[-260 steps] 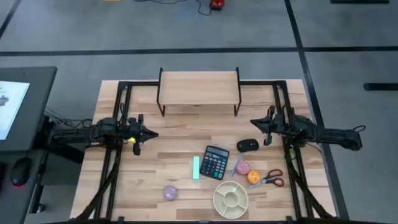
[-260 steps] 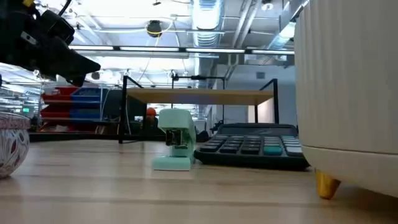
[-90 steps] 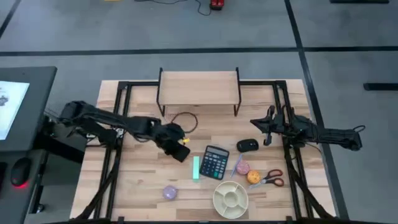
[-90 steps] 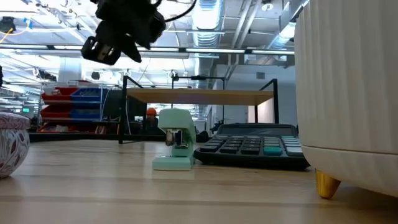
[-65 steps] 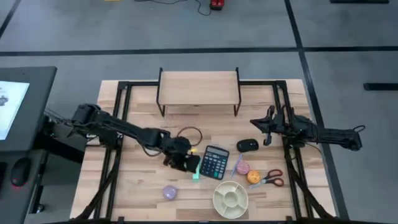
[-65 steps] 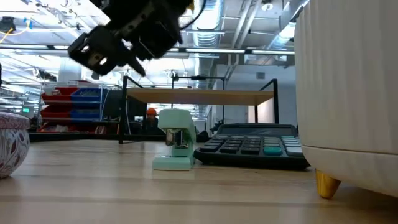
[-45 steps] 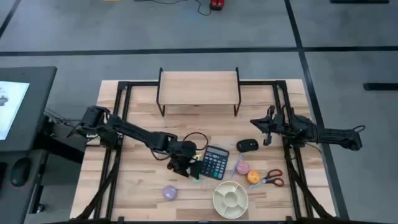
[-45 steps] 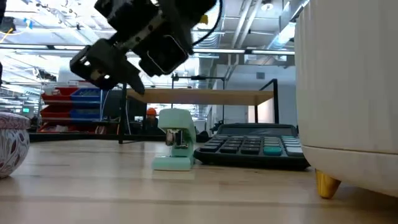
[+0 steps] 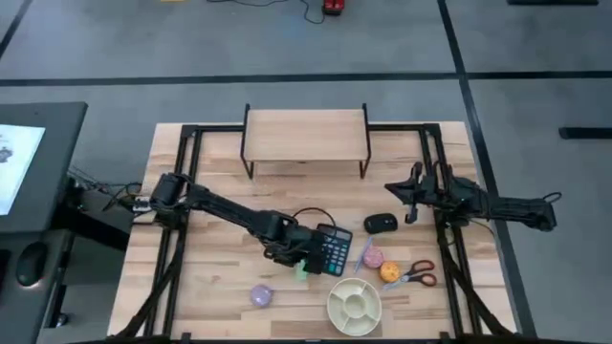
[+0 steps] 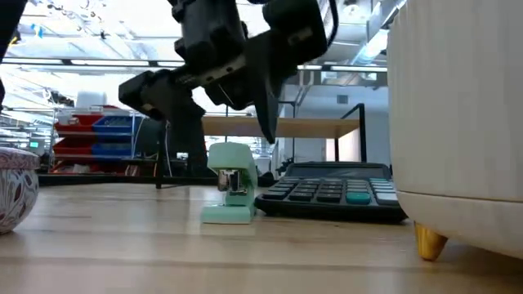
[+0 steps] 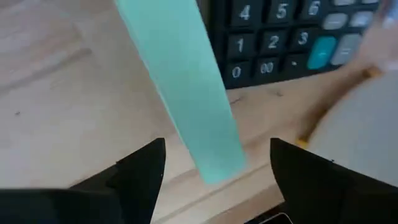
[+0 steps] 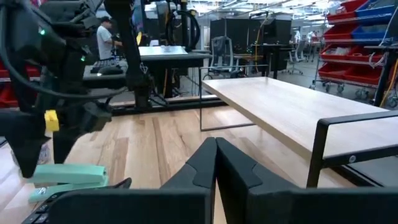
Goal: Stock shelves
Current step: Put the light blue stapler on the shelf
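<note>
Light-wood bench (image 9: 220,162) fills the high view, with the shelf (image 9: 306,134) standing bare at its far edge and the goods laid out near the front. Three seconds back both arms sat parked at the sides; since then the left arm has swung out across the bench, and its left hand (image 11: 214,163) now hangs right over the mint stapler (image 9: 302,268), fingers apart with one on each side of it and not yet closed, as the left wrist view shows. That reads as the start of the first pick: nothing is on the shelf yet, and the stapler looks like the first thing bound for it. The right hand (image 9: 413,198) has not moved, waiting at the right side with its fingers together. Counted from above: one stapler, one calculator (image 9: 335,250) just beside it, one black mouse (image 9: 381,223), one pair of orange scissors (image 9: 417,277), one round divided dish (image 9: 355,306), one small patterned bowl (image 9: 261,295), and two small balls, one pink (image 9: 372,258) and one orange (image 9: 389,272).
</note>
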Tool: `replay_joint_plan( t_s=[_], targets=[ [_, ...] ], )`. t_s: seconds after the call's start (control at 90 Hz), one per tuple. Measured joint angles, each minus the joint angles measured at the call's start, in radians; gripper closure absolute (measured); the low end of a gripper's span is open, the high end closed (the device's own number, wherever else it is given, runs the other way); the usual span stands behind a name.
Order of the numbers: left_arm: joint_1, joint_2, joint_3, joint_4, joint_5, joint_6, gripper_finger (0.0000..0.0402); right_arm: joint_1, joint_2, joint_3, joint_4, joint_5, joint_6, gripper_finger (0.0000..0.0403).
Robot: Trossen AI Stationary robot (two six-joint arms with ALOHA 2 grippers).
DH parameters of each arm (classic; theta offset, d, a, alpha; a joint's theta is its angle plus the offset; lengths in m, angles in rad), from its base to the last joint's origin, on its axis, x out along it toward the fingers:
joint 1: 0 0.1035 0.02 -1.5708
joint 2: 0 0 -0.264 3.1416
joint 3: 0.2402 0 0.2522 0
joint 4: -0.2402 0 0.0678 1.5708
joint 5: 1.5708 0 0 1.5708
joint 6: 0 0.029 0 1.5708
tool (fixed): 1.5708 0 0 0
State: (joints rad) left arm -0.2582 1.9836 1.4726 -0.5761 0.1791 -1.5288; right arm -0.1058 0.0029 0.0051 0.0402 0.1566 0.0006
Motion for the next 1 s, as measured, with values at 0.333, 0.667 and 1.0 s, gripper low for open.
replay_joint_plan(
  t_s=[0.333,0.667,1.0],
  targets=[
    [0.001,0.081,0.026,-0.014,0.021,-0.001,0.0140,0.000,0.000,0.000,0.000,0.000,0.000,0.0403],
    [0.003,0.077,0.025,-0.071,0.051,-0.019,0.0280,0.000,0.000,0.000,0.000,0.000,0.000,0.0403],
    [0.012,-0.024,0.024,-0.138,0.034,-0.056,0.0308,0.000,0.000,0.000,0.000,0.000,0.000,0.0403]
  ],
)
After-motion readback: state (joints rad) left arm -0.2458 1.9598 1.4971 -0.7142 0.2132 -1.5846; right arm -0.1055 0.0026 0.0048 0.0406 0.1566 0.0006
